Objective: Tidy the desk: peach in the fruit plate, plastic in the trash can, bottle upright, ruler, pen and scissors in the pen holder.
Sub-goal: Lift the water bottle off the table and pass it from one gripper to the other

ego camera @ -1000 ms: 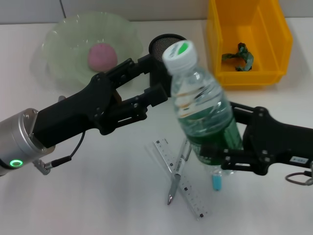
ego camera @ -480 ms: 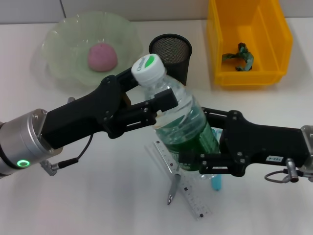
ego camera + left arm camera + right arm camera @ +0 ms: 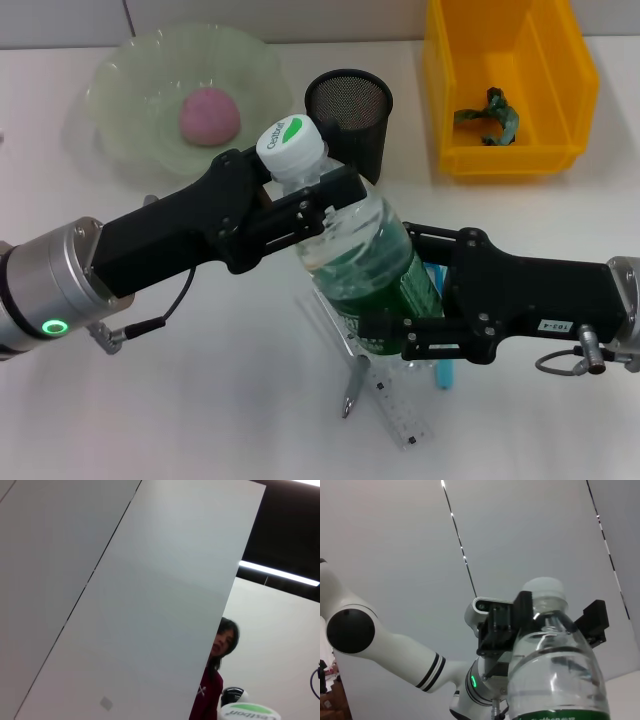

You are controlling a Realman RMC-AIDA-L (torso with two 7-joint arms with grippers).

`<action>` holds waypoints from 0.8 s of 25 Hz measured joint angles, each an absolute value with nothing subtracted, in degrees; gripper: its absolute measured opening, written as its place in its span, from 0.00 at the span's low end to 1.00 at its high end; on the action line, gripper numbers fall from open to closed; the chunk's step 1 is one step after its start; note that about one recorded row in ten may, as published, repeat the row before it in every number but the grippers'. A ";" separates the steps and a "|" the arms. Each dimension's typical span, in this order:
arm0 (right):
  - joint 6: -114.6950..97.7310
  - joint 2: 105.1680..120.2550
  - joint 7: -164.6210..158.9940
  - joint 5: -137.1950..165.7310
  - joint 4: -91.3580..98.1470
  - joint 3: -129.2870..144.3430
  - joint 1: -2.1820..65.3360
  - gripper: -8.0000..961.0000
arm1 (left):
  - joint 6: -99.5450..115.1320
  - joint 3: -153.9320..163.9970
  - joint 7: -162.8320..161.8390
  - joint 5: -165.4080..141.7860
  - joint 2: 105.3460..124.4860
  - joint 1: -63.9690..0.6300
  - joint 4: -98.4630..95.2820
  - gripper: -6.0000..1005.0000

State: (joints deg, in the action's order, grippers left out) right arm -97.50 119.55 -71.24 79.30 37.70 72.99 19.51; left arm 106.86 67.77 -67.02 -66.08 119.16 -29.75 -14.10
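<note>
While the left gripper [image 3: 300, 195] closes on the bottle [image 3: 350, 255] at its neck | right gripper [image 3: 405, 325] clamps its green label, above ruler [image 3: 385, 395] and pen [image 3: 358, 375] | advice: level the base before releasing, clear of pen holder [image 3: 348, 115].

Left end effector [image 3: 300, 195] and right end effector [image 3: 400, 335], only the right clamped, arms converging.

Left gripper [image 3: 300, 195]: matte black angular linkage on a black forearm, silver wrist collar with a green ring light, thin black cable looping to a small metal plug. Right gripper [image 3: 395, 300]: same black housing, white label, silver cuff, metal ring connector. Upper arm white with black bands.
</note>
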 joint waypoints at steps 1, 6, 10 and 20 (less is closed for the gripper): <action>-97.60 119.56 -71.24 79.29 37.70 72.97 19.51 0.84 | 106.84 67.79 -67.04 -66.08 119.14 -29.84 -14.08 0.74; -97.77 119.58 -71.20 79.34 37.70 73.05 19.54 0.85 | 107.00 67.92 -66.99 -66.06 119.18 -30.30 -14.06 0.60; -97.86 119.34 -71.45 79.51 37.71 73.86 19.61 0.85 | 107.30 67.96 -66.72 -66.10 119.18 -30.36 -14.05 0.52; -97.56 119.39 -71.68 79.19 38.02 73.86 19.09 0.85 | 107.56 67.94 -66.62 -66.29 119.17 -30.70 -14.17 0.44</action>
